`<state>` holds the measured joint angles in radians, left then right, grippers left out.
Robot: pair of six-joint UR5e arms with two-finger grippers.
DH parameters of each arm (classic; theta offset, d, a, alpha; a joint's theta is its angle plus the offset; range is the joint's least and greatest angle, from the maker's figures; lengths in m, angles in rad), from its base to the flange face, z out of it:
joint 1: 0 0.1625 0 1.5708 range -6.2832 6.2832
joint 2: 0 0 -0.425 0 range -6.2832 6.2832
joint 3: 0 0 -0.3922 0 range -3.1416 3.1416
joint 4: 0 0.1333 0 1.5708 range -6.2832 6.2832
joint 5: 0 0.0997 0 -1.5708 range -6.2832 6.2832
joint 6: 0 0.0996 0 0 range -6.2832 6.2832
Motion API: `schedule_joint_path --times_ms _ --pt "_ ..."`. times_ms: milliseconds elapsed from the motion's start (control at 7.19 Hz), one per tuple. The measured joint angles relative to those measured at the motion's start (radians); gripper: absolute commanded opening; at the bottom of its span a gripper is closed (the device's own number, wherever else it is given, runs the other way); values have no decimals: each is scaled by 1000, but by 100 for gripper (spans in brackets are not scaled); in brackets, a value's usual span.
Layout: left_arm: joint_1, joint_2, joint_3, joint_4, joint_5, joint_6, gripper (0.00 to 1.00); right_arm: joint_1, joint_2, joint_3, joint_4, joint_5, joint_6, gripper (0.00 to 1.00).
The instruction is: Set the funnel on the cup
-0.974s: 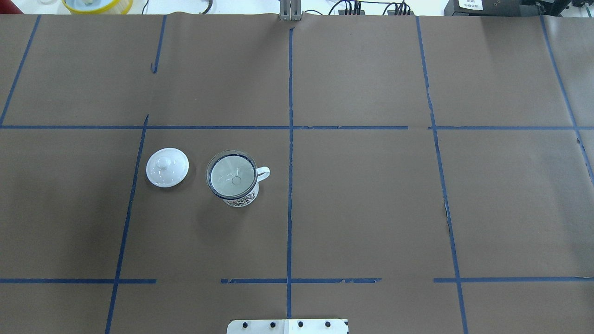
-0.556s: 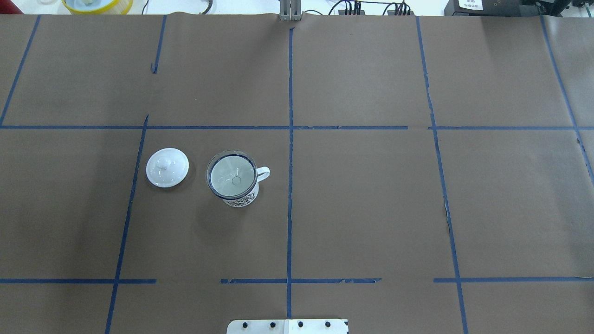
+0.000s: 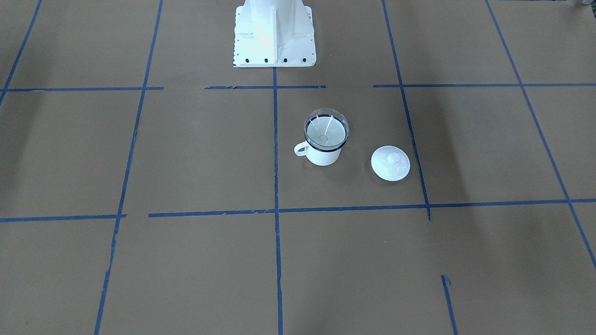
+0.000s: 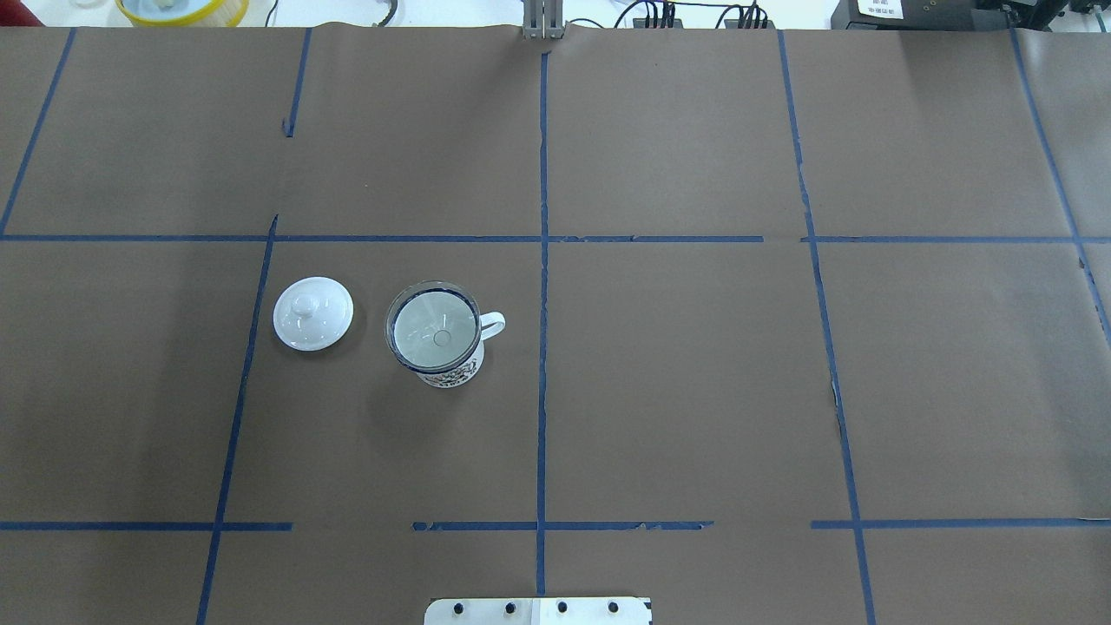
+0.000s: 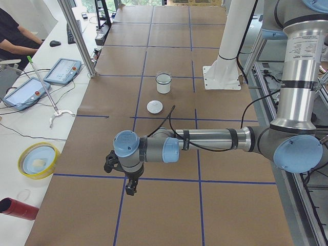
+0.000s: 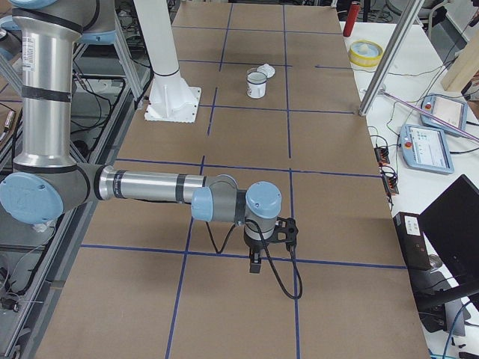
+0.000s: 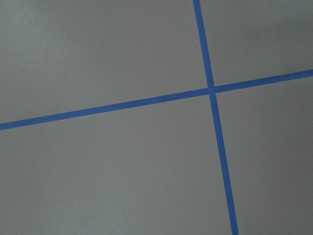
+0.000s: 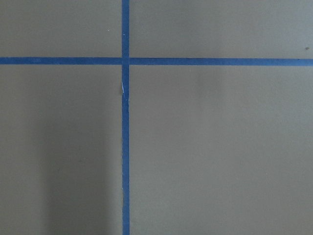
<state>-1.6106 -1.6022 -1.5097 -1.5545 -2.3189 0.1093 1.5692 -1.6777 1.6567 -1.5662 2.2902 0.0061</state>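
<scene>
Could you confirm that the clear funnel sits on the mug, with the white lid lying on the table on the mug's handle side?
Not quite: the funnel does sit on the cup, but the lid lies on the side opposite the handle, as the overhead view shows.

The funnel (image 3: 326,125) is clear and glossy, plastic or glass, I cannot tell which. The cup (image 3: 324,157) has a smooth, shiny white coat and a dark blue rim. The lid (image 3: 390,163) is glossy white. Matt brown paper covers the desk (image 4: 694,391), crossed by blue tape (image 4: 543,174) with ragged edges
</scene>
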Motion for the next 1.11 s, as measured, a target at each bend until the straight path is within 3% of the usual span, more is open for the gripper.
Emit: schedule_joint_path --times_ms 1113 --pt "0 0 -1 2 0 -42 100 0 0 0 0 0 0 100"
